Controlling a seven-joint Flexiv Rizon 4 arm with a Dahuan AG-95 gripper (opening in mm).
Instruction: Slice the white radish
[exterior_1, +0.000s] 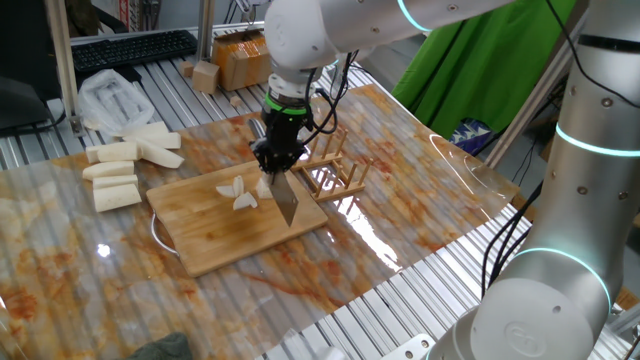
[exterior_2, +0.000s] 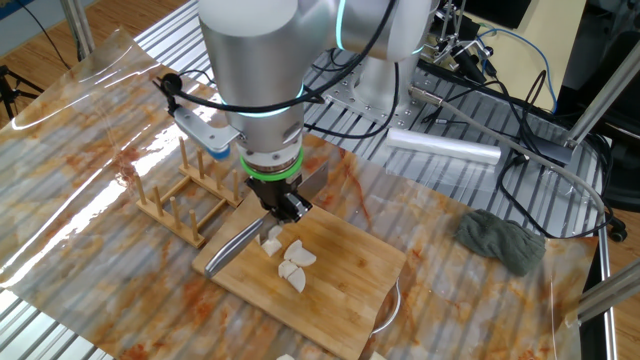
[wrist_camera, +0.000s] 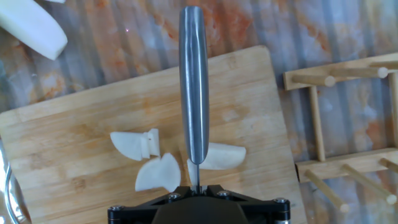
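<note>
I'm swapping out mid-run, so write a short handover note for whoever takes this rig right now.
Gripper: shut on the knife, blade down over the cutting board.
White radish: already cut into a few thin slices on the board, some left of the blade and one piece right of it.
Wooden rack stands beside the board.
Left: any further cuts, then put the knife away.

wooden peg rack (exterior_1: 335, 172) at 3 o'clock of the cutting board, on the table (exterior_1: 60, 250) | radish sticks (exterior_1: 125, 165) at 10 o'clock, right next to the board | plastic bag (exterior_1: 112, 97) beyond them | keyboard (exterior_1: 130, 48) at 11 o'clock | cardboard box (exterior_1: 240, 55) at 12 | grey cloth (exterior_2: 503, 240) on the table's near side
</note>
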